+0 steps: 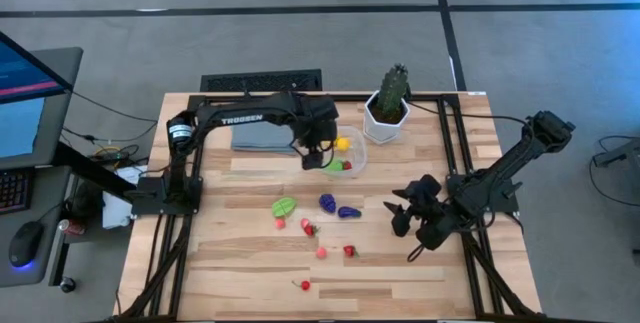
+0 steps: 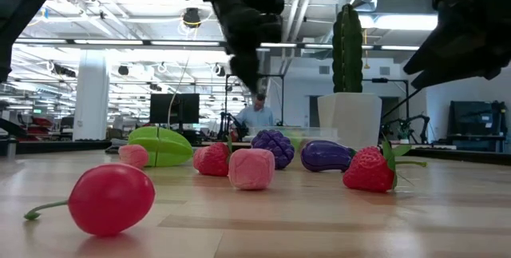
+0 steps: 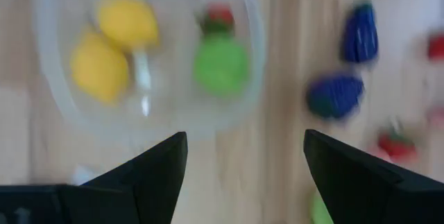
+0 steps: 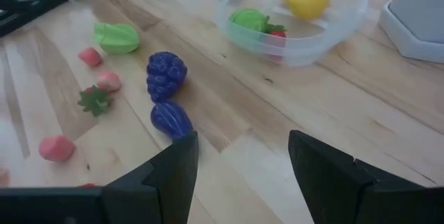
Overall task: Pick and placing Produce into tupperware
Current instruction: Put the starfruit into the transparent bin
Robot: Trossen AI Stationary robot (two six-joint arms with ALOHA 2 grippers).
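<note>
A: Where is the left hand point(image 1: 322, 153) right now?

B: Over the near edge of the tupperware point(image 1: 357, 153), fingers point(image 3: 156, 175) spread wide and nothing between them. The container already holds two yellow lemons point(image 3: 114, 44), a green piece point(image 3: 220, 64) and something red point(image 3: 219, 16).

A: And the right hand point(image 1: 412, 218)?

B: Waiting high over the surface point(image 1: 420, 283) on its own side, well apart from the container, also wide open and empty.

A: What is left to collect?

B: Plenty. Nearest the container lie the purple grapes point(image 4: 166, 73) and the eggplant point(image 4: 171, 119); a green star-shaped fruit point(image 1: 284, 206) sits beside them, then strawberries point(image 2: 370, 169) and pinkish pieces, with a red cherry point(image 2: 110, 198) farthest out.

A: So how should the next pick go?

B: I would send the left hand to the grapes, the closest piece. Come straight down, centre the fingers on it and close gently; these toys are tiny and rounded and will likely roll if nudged by one finger first. Keep clear of the eggplant just beside it, and lift over the container rim before letting go.
</note>
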